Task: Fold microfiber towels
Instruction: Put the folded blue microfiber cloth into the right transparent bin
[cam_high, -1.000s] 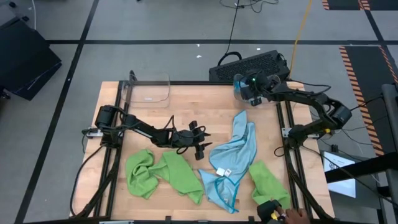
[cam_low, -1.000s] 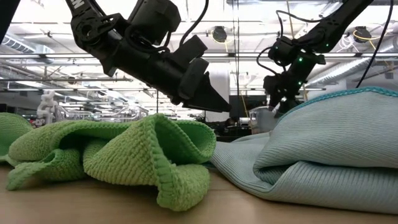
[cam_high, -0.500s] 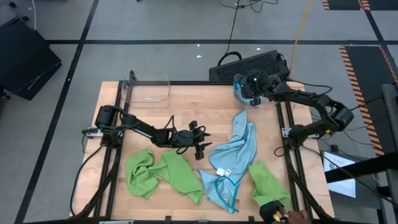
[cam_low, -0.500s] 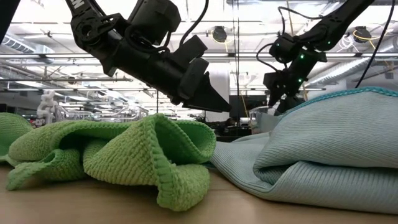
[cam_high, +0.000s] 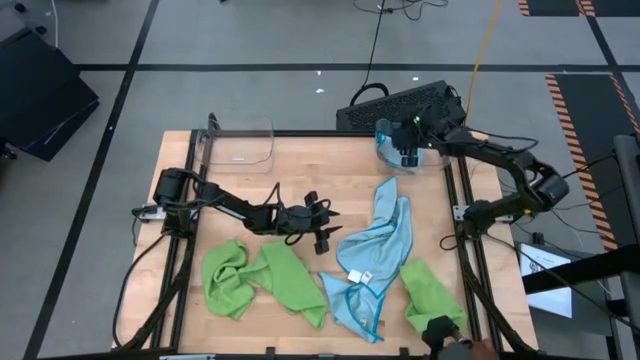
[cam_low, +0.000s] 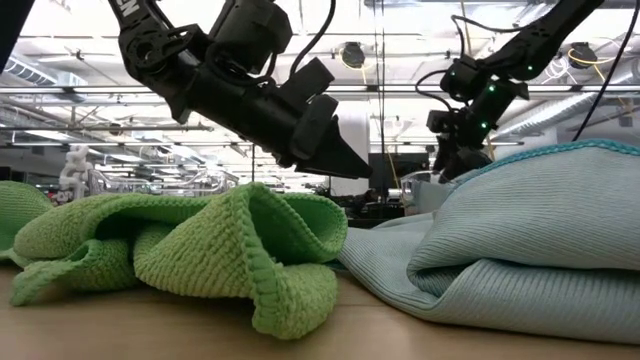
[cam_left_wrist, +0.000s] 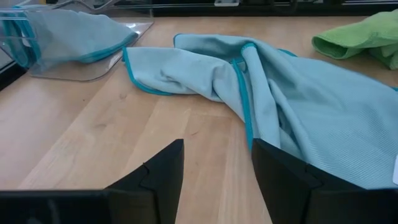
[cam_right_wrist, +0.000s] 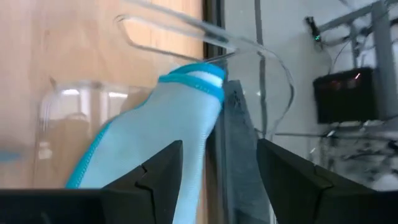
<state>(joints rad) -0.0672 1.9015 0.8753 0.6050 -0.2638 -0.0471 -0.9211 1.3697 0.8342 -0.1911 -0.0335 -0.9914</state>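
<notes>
A crumpled light blue towel (cam_high: 375, 255) lies mid-table, with its teal edge (cam_left_wrist: 246, 112) just ahead of my open left gripper (cam_high: 322, 228), which hovers low over bare wood (cam_left_wrist: 214, 180). Lime green towels lie at the near left (cam_high: 262, 280) and near right (cam_high: 430, 290). Another light blue towel (cam_right_wrist: 168, 130) lies inside a clear bin (cam_high: 400, 155) at the far right corner. My right gripper (cam_high: 408, 148) hangs open above that bin, its fingers on either side of the towel in the right wrist view, and I see no grip.
A second clear bin (cam_high: 240, 145) stands at the far left of the table. A dark keyboard-like case (cam_high: 400, 105) lies beyond the far edge. Something dark (cam_high: 438, 333) reaches in at the near right edge. Bare wood lies between the bins.
My right gripper has risen a little over the far right bin, shifted slightly toward the table's right edge and rolled about its pointing line. The blue towel stays in the bin. At the near right edge a person's hand has drawn back.
</notes>
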